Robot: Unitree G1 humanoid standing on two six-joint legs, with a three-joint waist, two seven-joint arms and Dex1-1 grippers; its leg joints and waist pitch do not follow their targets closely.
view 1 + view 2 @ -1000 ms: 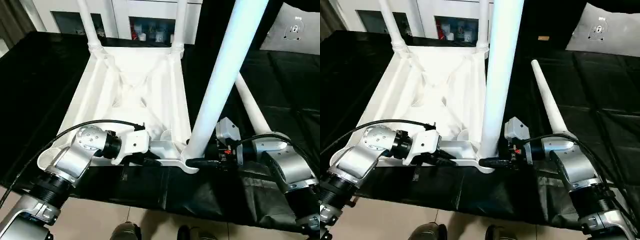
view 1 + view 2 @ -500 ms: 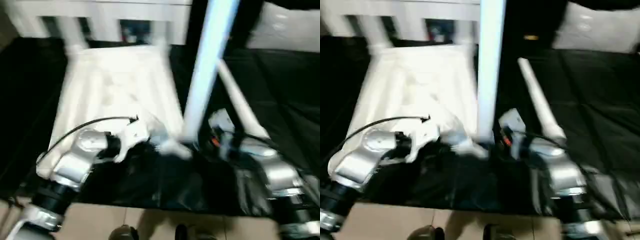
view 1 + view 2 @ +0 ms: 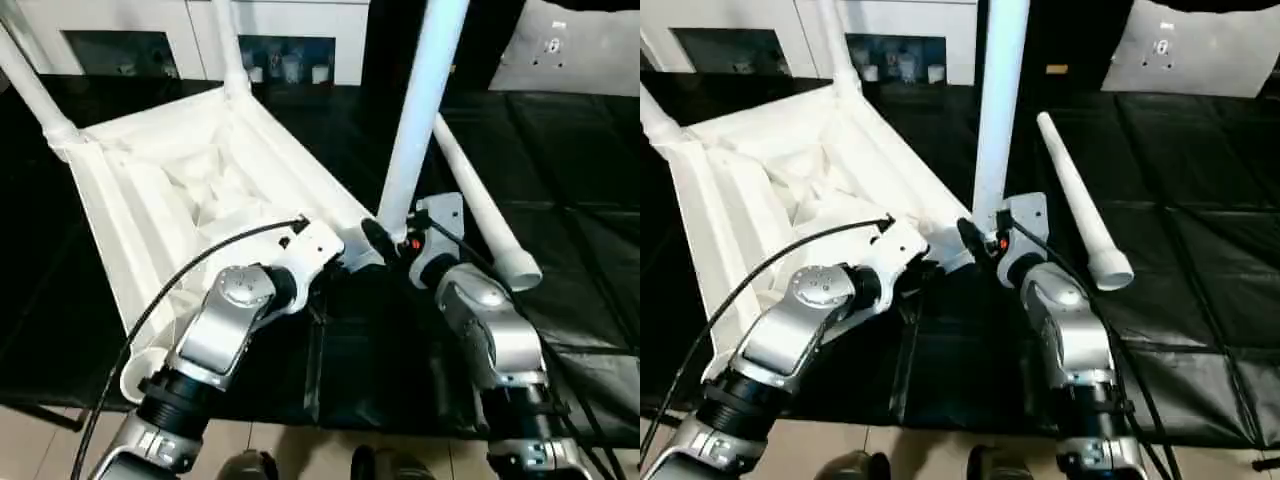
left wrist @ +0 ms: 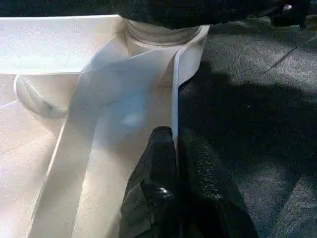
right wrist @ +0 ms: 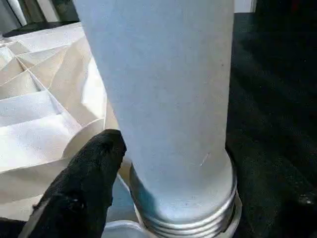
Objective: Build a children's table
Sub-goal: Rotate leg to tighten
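L gripper [image 4: 174, 163] jaws pinch tabletop [image 3: 180, 190] rim; R gripper [image 3: 385, 240] jaws' state unclear. Risk: leg [image 3: 415, 110] half-threaded, could tip.

- We seem to be in a furnished room: a white cabinet [image 3: 200, 40] with glass doors stands behind.
- We see black quilted matting [image 3: 590, 200] covering the work surface, above beige floor tiles [image 3: 40, 450].

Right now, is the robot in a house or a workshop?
Probably an indoor room, maybe a home or a lab. A white cabinet with glass doors stands behind, a black mat covers the work table, with pale tiles showing nearest the robot.
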